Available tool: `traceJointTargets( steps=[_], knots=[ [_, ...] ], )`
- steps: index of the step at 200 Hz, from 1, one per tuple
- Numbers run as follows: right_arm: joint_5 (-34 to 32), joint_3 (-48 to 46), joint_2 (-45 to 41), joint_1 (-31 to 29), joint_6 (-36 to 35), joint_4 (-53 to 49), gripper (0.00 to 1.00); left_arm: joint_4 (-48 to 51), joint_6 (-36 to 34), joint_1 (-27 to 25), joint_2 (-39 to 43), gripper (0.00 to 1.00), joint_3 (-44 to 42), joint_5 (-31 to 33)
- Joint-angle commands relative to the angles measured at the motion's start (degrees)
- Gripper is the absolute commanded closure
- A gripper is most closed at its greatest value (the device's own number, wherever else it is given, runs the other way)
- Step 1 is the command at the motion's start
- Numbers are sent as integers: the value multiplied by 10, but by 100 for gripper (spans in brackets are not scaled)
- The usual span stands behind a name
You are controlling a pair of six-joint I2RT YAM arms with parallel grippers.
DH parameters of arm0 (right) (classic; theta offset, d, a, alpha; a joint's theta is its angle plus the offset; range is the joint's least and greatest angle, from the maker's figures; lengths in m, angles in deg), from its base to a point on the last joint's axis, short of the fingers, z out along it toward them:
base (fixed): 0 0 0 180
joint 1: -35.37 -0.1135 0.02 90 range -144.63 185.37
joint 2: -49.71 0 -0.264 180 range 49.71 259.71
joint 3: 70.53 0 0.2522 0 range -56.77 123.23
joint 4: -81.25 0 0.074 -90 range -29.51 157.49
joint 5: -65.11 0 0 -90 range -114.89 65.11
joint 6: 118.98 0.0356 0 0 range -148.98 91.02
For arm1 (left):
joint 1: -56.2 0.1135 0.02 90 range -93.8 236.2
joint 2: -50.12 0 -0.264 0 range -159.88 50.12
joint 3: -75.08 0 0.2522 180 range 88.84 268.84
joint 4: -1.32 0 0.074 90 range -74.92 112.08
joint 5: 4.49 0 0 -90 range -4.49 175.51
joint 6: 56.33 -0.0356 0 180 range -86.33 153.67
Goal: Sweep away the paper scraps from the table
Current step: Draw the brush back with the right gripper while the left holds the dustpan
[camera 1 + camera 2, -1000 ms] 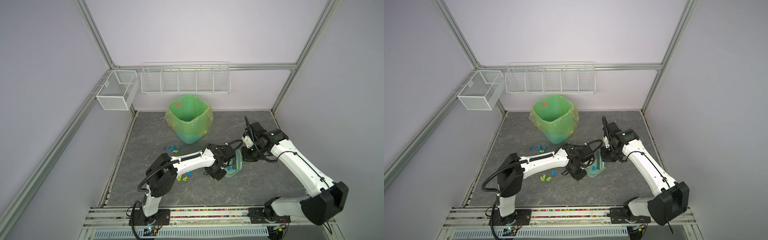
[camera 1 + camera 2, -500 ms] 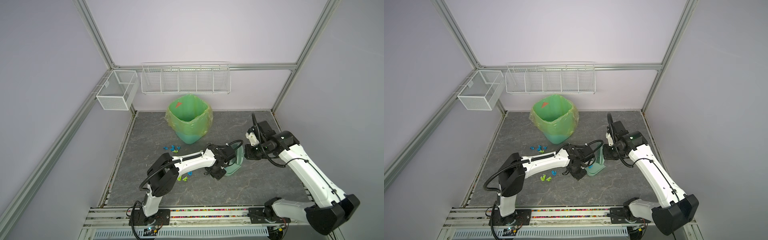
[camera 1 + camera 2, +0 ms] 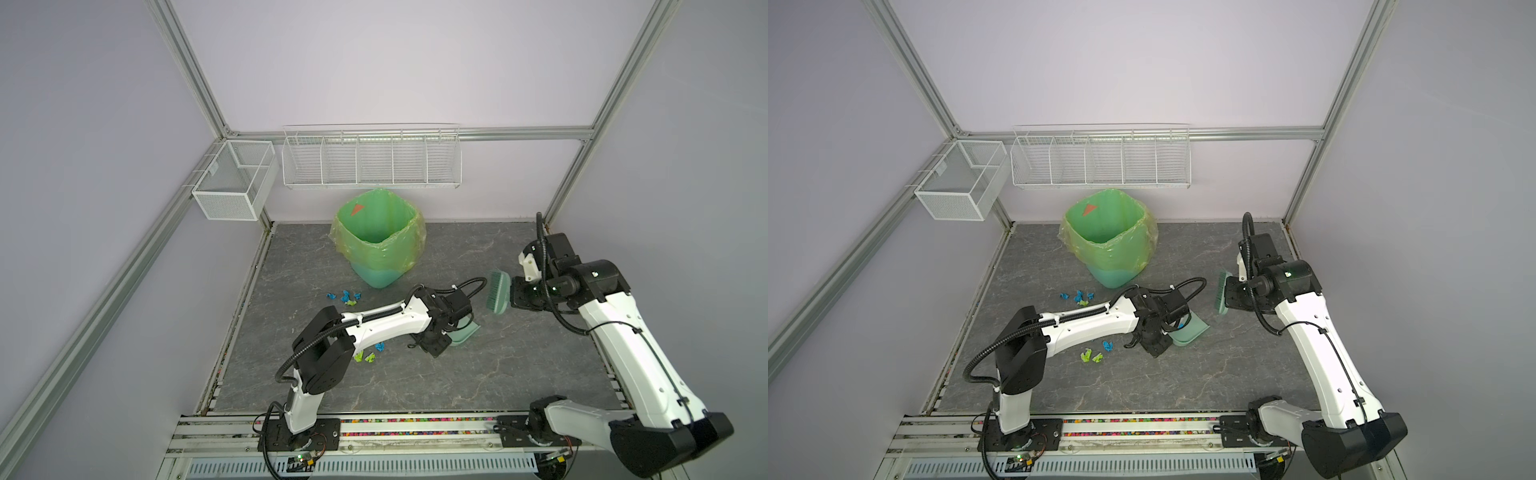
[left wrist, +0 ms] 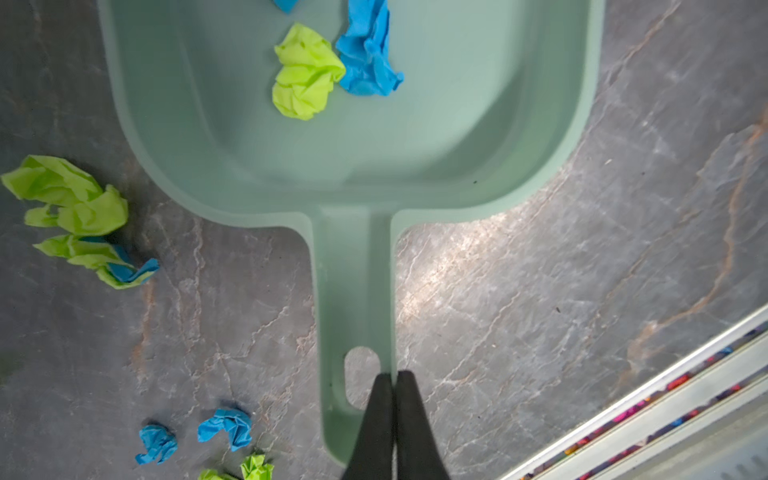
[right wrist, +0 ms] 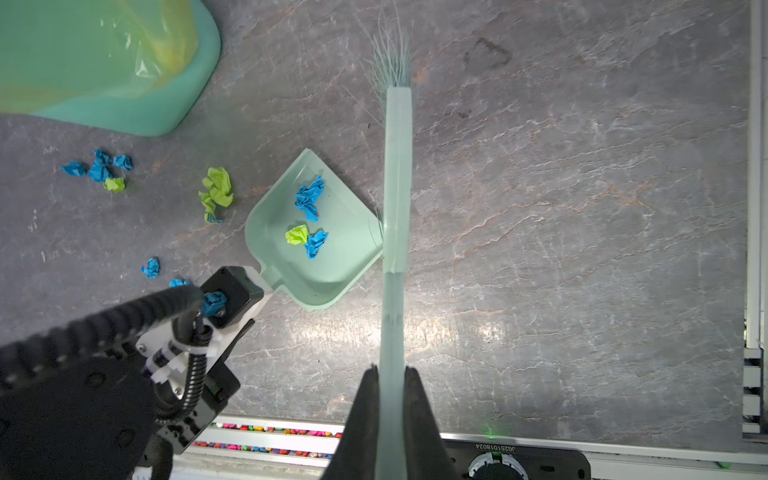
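In both top views the table (image 3: 415,382) fills the lower middle of the frame. A bin (image 3: 376,266) lined with a green bag stands at its upper middle.

The left gripper (image 4: 394,377) is closed tight on the handle of a pale green dustpan (image 4: 374,145). In the left wrist view its two black fingers (image 4: 378,415) meet at the lower middle of the frame. They pinch the handle's side wall just beside the hanging hole. In a top view the dustpan (image 3: 1192,332) sits on the table a little right of centre, its mouth turned toward the upper right.

Some of the paper scraps (image 5: 309,197) already lie inside the dustpan. The right wrist view shows two blue wads and one lime-green wad there. The rest are on the bare table. In a top view one small cluster (image 3: 345,296) lies just below and left of the bin. A second group (image 3: 368,355) lies at the lower left of the dustpan, beside the left arm.

The right gripper (image 5: 390,372) is closed on the handle of a pale green brush (image 5: 397,166). In that wrist view the brush runs straight up the middle of the frame, with its bristles fanning out at the top. Its body crosses the right corner of the dustpan. In both top views the brush (image 3: 497,295) is right of centre, up and to the right of the dustpan and apart from it. Its bristles face left. Whether they touch the table cannot be told.
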Motion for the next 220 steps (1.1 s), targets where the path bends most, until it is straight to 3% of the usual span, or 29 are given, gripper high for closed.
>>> traceJointTargets(
  steps=[1, 55, 93, 220],
  knots=[
    [-16, 6, -12, 22, -9, -13, 93, 8, 9, -2, 30, 100, 24, 8],
    [-10, -32, -29, 62, -8, 12, 93, 23, 8, -2, 42, 100, 45, 3],
    [-51, -49, -44, 64, -4, 17, 93, 34, 9, -2, 51, 100, 59, 4],
    [-29, -103, -63, 67, -2, 54, 93, 50, 30, 11, 35, 100, 151, 9]
  ],
)
